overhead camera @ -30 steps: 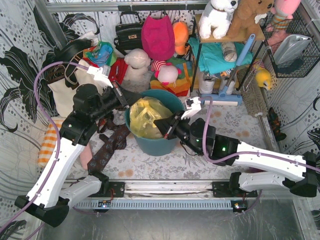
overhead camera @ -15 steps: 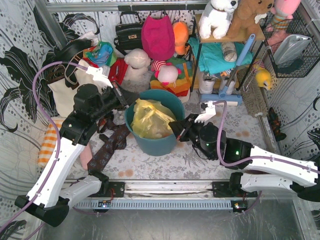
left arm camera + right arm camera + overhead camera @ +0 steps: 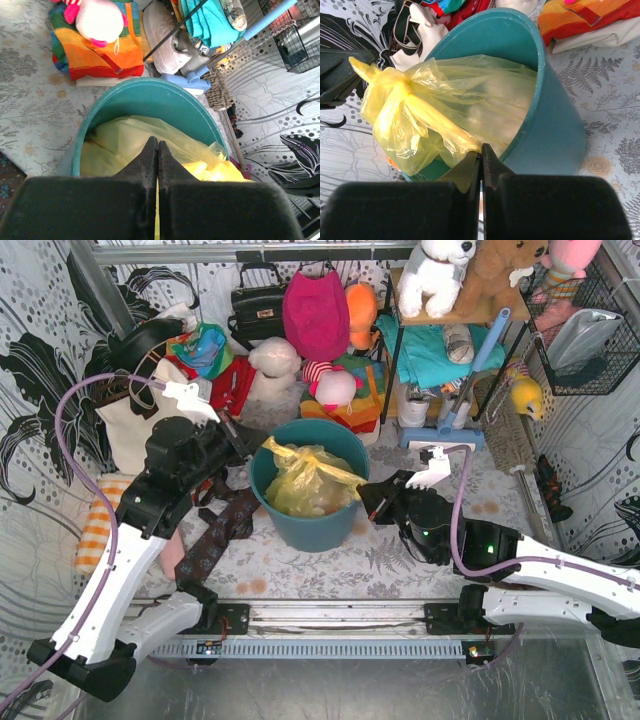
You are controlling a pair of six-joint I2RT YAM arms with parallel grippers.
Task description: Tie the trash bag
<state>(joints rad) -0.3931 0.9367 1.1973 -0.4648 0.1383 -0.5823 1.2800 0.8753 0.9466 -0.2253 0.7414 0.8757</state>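
Trash bag (image 3: 303, 483) sits inside teal bin (image 3: 310, 532), middle of the top view, body down in the bin, crumpled white paper faintly showing through. Top of the bag is gathered and drawn out into a band. The long axis of that band runs from upper left to lower right across the bin mouth. One yellow tail points upper left, past the bin rim. The other strip points right and slightly down over the right rim.

Left tool (image 3: 156, 145): fingers pressed together, thin sliver of yellow plastic between them, clamped on the upper-left tail. Right tool (image 3: 481, 150): fingers together too, pinching the right strip just outside the bin wall. In the right wrist view the gather bunches at left of frame, like a knot, and film fans out from it toward the tool.

Bin stands upright on the surface (image 3: 300, 565), which has a grey-white floral cover. Dark patterned cloth (image 3: 222, 532) lies left of the bin, and orange striped cloth (image 3: 100, 525) lies at far left. Cream tote (image 3: 130, 430) is at upper left. Black handbag (image 3: 258, 305) and pink bag (image 3: 315, 312) hang at top centre. White plush (image 3: 435, 275) sits on a shelf at upper right, with a wire basket (image 3: 585, 335) at the far upper right. Walls have a black-and-white swirl print.
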